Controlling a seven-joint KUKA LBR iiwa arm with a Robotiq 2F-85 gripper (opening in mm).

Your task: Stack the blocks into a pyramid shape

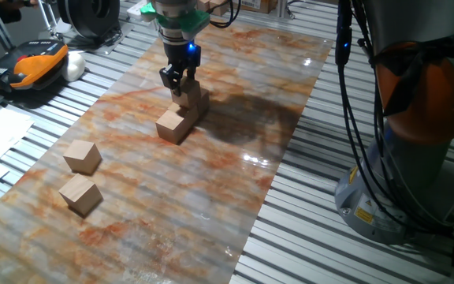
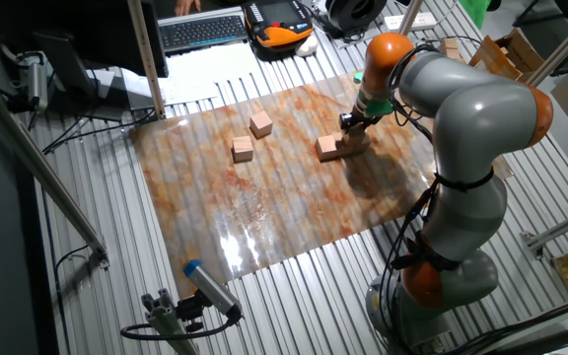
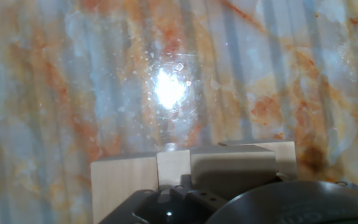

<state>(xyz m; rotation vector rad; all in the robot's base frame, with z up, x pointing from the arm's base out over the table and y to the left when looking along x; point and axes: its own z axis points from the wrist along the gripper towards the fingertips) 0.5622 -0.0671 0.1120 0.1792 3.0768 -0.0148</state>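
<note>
The marbled table surface (image 1: 235,118) carries all visible blocks. The largest grouping is the partial pyramid (image 1: 184,113), near the middle of the mat: a row of cubes lying side by side, with a further cube (image 1: 186,93) at the second level directly beneath the gripper (image 1: 177,85). The exact count in the base row cannot be determined; the gripper and upper cube hide part of it.

The row's long axis runs from the near-left foremost cube (image 1: 173,125) toward the far right in one fixed view. In the hand view the same row (image 3: 123,177) runs left to right across the bottom of the frame.

Two loose blocks lie well apart from the pile, toward the near-left of the mat: one (image 1: 82,156) and, just beside it, another (image 1: 80,194). Both rest flat, each turned slightly differently about the vertical. A cube has no long axis; only its face direction matters for alignment with the row.

Handling judgement: the cubes look light, rigid and unbreakable. Bare wood should give fair friction against the fingers, but a light cube shifts easily when nudged. Take hold across two opposite vertical faces, at mid-height, jaws parallel to those faces.

Gripper state: the fingers straddle the upper cube and appear in contact with it, but whether they clamp it or have let go cannot be determined.
</note>
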